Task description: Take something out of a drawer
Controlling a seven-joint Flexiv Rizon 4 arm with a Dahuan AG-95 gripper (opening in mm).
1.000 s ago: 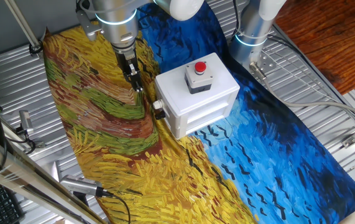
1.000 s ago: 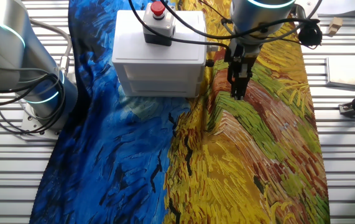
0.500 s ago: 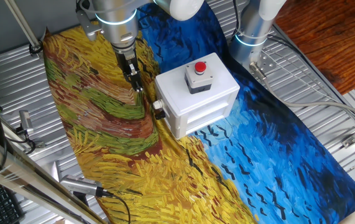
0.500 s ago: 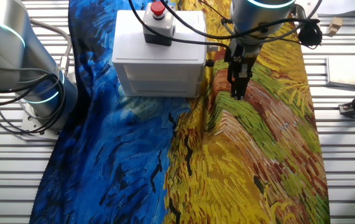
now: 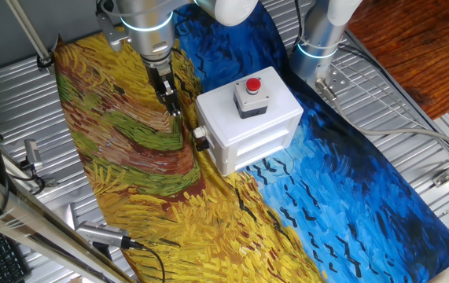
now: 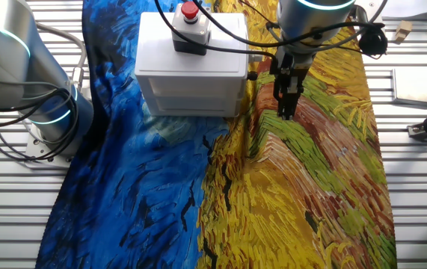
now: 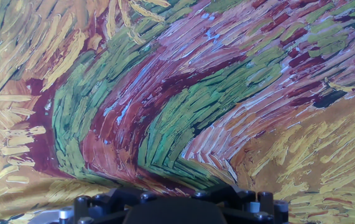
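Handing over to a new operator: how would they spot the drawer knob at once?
Find the white box on the painted cloth, with the red push button on top. On its side facing the gripper, low at the corner, sits a small dark round knob, just below a white fitting also protruding from the box's plain white wall.

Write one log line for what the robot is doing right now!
gripper: above cloth, beside white box, holding nothing | drawer: closed | block: unseen
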